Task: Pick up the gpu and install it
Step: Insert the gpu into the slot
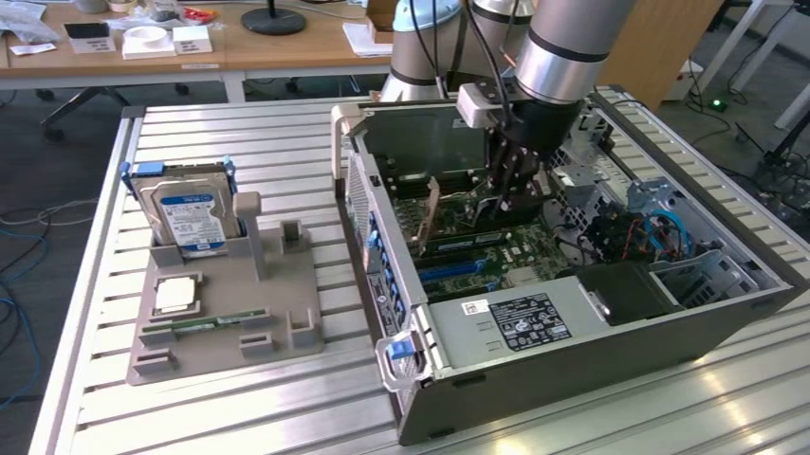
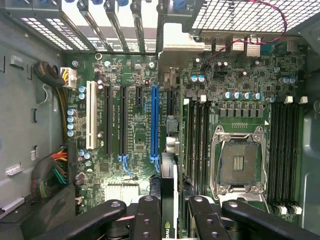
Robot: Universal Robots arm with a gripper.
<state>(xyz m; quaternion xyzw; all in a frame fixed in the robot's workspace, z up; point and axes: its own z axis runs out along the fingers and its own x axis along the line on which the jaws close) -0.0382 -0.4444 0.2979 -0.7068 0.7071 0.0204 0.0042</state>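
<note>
Grips the gpu [image 2: 169,182] by its thin edge, tight between the gripper [image 2: 170,215] fingers [image 2: 148,220]. Hangs inside the open computer case [image 1: 608,355], right over the green board [image 2: 130,65], just beside the long blue slot [image 2: 154,122]. Cannot tell whether touching the board or not.

Motherboard [image 2: 135,170] seen green, sprinkled with blue-topped silver capacitors [image 2: 242,95]. One long slot [image 2: 154,122] coloured bright blue, neighbour slots [image 2: 109,120] black, outer slot [image 2: 91,115] white. gpu [image 2: 169,172] seen black, green logo printed near fingers [image 2: 148,220] of gripper [image 2: 171,200]; fingers black, dotted with silver screws. Wire bundle [image 2: 52,172] mixed red, yellow, green, black. Hard drive [image 1: 190,220] silver, label blue-white. Holder [image 1: 228,313] grey-beige. Table [image 1: 253,142] pale silver, ruled with parallel grooves.
</note>
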